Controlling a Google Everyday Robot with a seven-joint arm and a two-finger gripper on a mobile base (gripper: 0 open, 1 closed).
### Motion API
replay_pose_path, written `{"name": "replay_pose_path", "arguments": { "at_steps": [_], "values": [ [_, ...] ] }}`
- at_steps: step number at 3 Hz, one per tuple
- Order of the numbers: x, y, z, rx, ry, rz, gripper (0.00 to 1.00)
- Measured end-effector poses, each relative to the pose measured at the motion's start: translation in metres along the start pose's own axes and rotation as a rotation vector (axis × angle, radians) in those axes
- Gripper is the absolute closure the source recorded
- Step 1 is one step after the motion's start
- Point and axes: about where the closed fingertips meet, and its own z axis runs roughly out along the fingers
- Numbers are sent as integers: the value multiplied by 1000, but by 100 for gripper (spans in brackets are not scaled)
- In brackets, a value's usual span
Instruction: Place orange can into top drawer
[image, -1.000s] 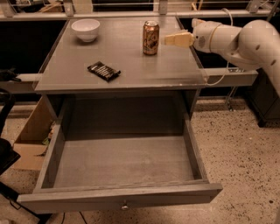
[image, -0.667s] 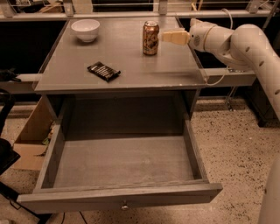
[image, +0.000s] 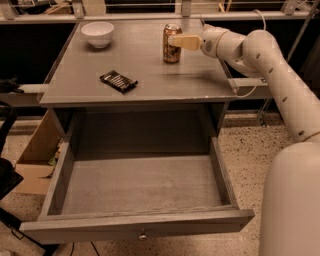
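Closing in now: the gripper (image: 177, 40) has slid left and overlaps the right side of the orange can (image: 170, 51) near its top. The can has not budged. It stands upright at the back of the cabinet top (image: 150, 75), with the top drawer (image: 140, 226) pulled wide open below. The jaws are apart, not clamped. My call for this 1 grasp: centre on the can, squeeze firmly before lifting, and keep it upright.
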Motion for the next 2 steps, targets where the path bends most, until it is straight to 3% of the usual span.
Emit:
{"name": "replay_pose_path", "arguments": {
  "at_steps": [2],
  "values": [
    [9, 19, 46, -69, 35, 7, 3]
  ]
}}
